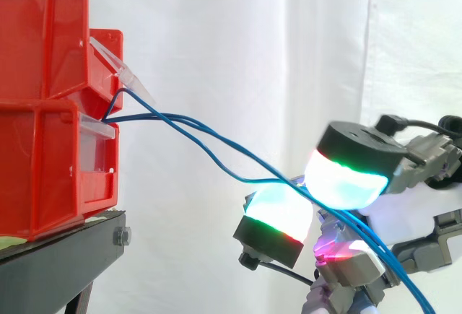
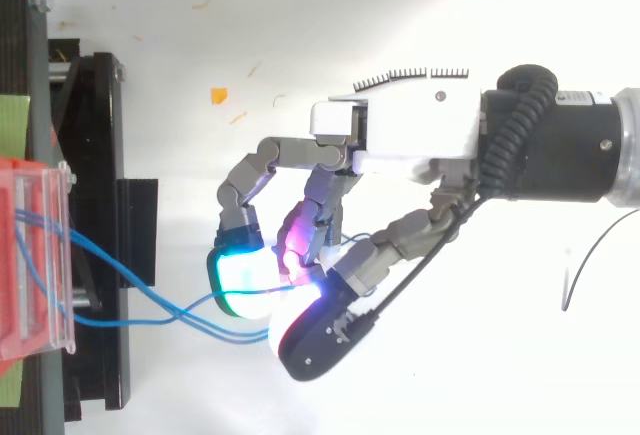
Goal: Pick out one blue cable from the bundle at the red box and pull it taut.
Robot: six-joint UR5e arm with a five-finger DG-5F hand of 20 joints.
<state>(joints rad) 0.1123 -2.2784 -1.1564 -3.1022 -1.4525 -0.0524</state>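
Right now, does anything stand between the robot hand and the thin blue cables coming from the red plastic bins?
Nothing visible does. The hand pinches the thin blue cables between its glowing pads, and they hang free in open air from the red plastic bins.

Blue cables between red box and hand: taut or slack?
Slack: the blue cables sag in loose curves from the red box down to the hand, whose curled fingers pinch them.

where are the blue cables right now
In the side view the blue cables sag from the red bins at left down to the right, passing between the hand's curled fingers.
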